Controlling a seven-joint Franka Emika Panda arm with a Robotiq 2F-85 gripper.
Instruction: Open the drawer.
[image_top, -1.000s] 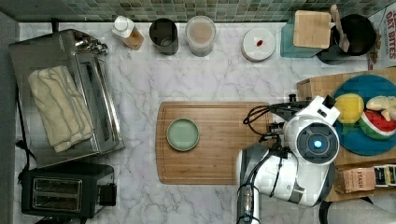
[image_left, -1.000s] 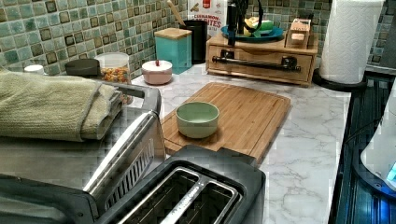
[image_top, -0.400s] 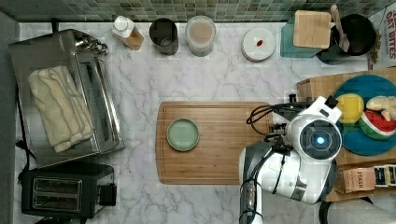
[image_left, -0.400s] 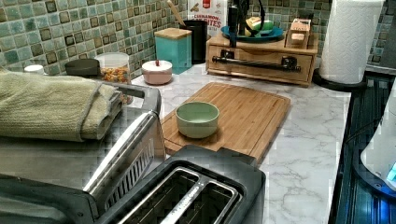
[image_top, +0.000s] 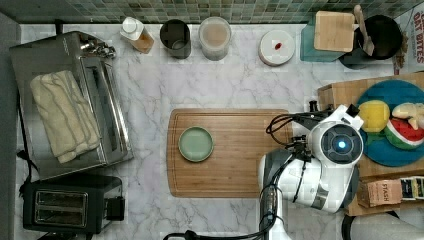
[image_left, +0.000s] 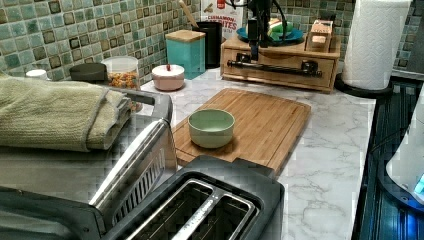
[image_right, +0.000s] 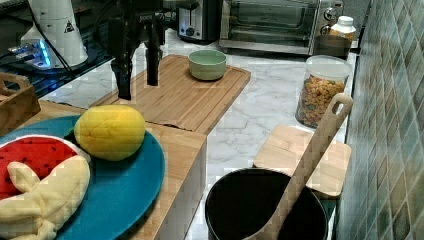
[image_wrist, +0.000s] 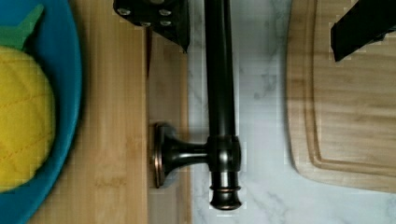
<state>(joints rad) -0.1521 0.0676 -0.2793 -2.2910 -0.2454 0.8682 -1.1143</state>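
- A black toaster (image_left: 210, 205) sits nearest in the left view. Just behind it is a steel toaster oven (image_left: 135, 165) with a folded towel (image_left: 55, 112) lying on top.
- Further along the marble bench (image_left: 325, 165), a pale green bowl (image_left: 211, 127) stands upright on a bamboo cutting board (image_left: 265, 120), toward the end nearer the toaster.
- Beyond the board a low wooden box stands on the bench. The drawer (image_left: 280, 80) fills its front and looks pushed in, flush with the box. Its long dark bar handle (image_left: 275, 68) runs across the front on two posts.
- The hand (image_left: 255, 50) hangs over the end of the handle at the left view's left.
- In the wrist view the hand (image_wrist: 261, 44) is released, its two fingers spread wide. One is over the drawer front and the other over the edge of the cutting board, with the bar between them and touching neither.
- In the right view the hand (image_right: 138, 87) points straight down, its fingers clearly parted.
- On top of the box, a blue plate (image_right: 135, 185) carries a yellow plush fruit (image_right: 110, 131) and a plush watermelon slice (image_right: 35, 157). A small tea-bag box (image_left: 321, 35) stands beside the plate.
- A paper towel roll (image_left: 375, 42) stands upright at the left view's right of the box.
- Farthest back, a teal canister (image_left: 186, 52) with a wooden lid stands along the tiled wall.
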